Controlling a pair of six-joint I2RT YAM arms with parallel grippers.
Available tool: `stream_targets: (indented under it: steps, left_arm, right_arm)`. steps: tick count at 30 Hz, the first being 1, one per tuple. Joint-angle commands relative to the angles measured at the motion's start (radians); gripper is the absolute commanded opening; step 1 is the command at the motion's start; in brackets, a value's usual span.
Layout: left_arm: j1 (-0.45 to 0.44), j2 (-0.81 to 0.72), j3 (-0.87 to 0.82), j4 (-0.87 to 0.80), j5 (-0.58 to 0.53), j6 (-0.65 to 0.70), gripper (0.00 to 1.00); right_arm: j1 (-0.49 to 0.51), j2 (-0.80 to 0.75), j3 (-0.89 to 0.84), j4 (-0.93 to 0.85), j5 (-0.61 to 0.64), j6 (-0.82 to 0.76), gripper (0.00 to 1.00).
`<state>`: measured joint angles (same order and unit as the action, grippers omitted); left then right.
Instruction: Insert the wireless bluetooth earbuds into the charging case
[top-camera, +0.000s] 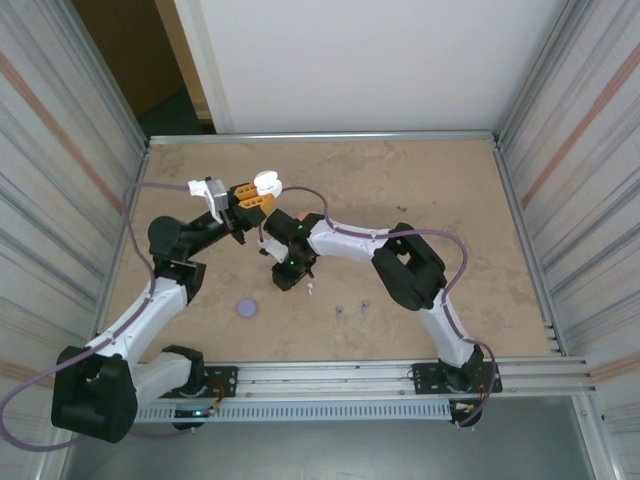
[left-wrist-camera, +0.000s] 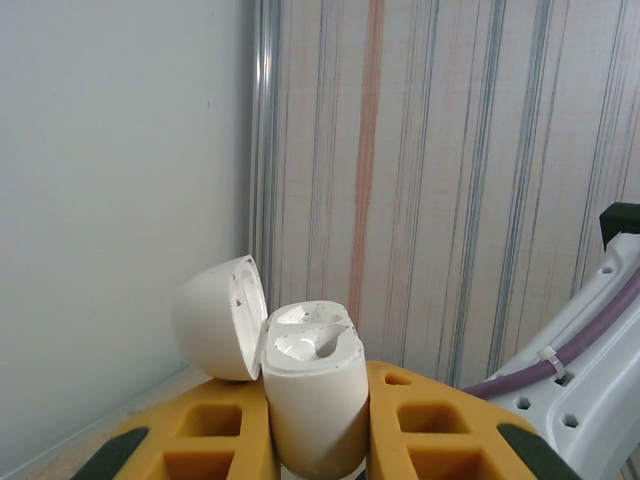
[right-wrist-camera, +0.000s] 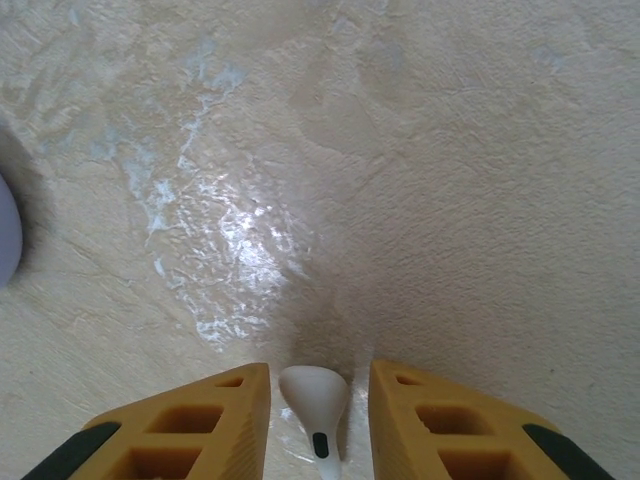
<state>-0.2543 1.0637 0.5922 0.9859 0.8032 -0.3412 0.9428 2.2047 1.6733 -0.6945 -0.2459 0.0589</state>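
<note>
The left gripper (left-wrist-camera: 318, 395) clamps a glossy white rounded plastic charging case (left-wrist-camera: 312, 410) upright in the air. Its domed hinged lid (left-wrist-camera: 215, 318) is swung back so the moulded sockets face up for loading. Over the mottled beige tabletop (right-wrist-camera: 450, 180), the right gripper (right-wrist-camera: 313, 385) sets its yellow wedge fingers (right-wrist-camera: 200, 420) either side of a smooth white stemmed earbud (right-wrist-camera: 312, 398) lying flat. Slim gaps show the jaws are apart, not yet pinching. Two tiny purple earbuds (top-camera: 340, 310) lie nearby.

I can read no lettering, label, brand or number here — not on the charging case (left-wrist-camera: 312, 395), nor the table (top-camera: 450, 200).
</note>
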Motion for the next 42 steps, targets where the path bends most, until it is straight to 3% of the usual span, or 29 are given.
stream_targets:
  steps: [1,8,18,28,36,42]
  left_arm:
    - [0.006,-0.007,-0.003,0.033,0.006,0.001,0.00]
    - [0.007,-0.011,-0.003,0.028,0.005,0.002,0.00]
    - [0.007,-0.011,-0.006,0.030,0.002,0.005,0.00]
    - [-0.008,0.000,-0.030,0.092,0.007,0.024,0.00]
    - [-0.087,-0.013,-0.032,0.045,-0.029,0.161,0.00]
    - [-0.109,0.010,-0.030,0.062,-0.026,0.185,0.00]
  right_arm:
    - [0.022,0.036,0.007,-0.047,-0.011,-0.021,0.27]
    - [0.012,-0.011,-0.037,-0.002,-0.031,-0.009,0.20]
    - [-0.044,-0.193,-0.202,0.141,-0.049,0.029,0.17]
    - [-0.126,-0.490,-0.373,0.211,-0.039,0.052,0.17]
    - [-0.194,-0.757,-0.478,0.252,-0.076,0.059,0.17]
    - [-0.211,-0.928,-0.502,0.277,-0.067,0.056,0.18]
